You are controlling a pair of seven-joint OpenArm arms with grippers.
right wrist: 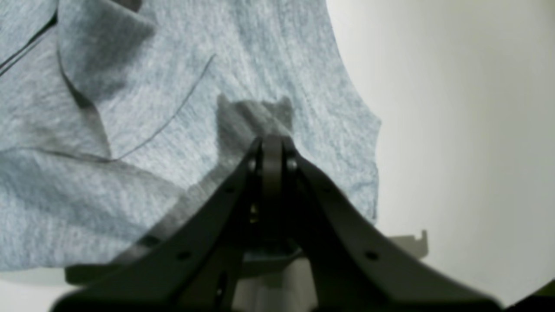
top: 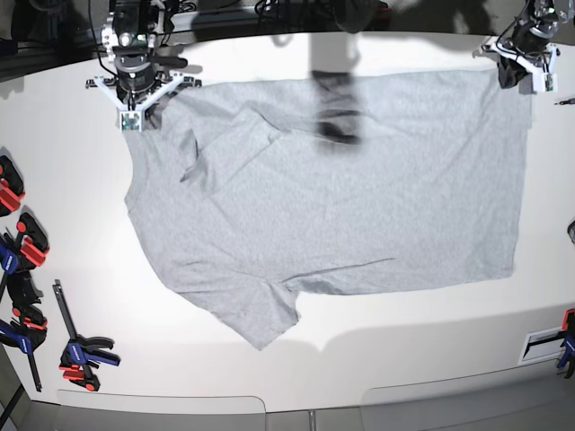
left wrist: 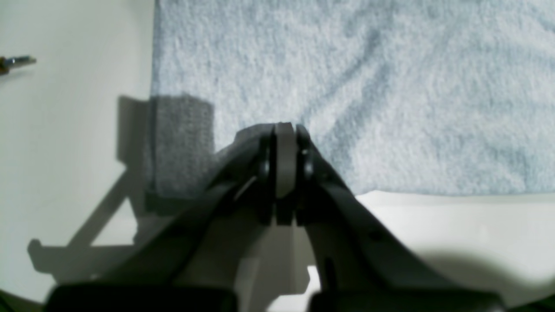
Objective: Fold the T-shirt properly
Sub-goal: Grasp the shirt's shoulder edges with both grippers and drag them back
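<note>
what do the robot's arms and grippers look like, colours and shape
In both wrist views the left gripper and right gripper have matte black, wedge-shaped fingers with small round bolt holes, tapering to a narrow tip. From the base view each carries a white bracket-like mount, and dark cables trail behind the black arms at the table's far edge.

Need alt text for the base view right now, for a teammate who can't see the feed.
A light grey T-shirt lies spread, plain side up, on a white table, one sleeve folded onto the body. The right tool and left tool sit at its far corners. Red, blue and black clamps line the table's left edge.
</note>
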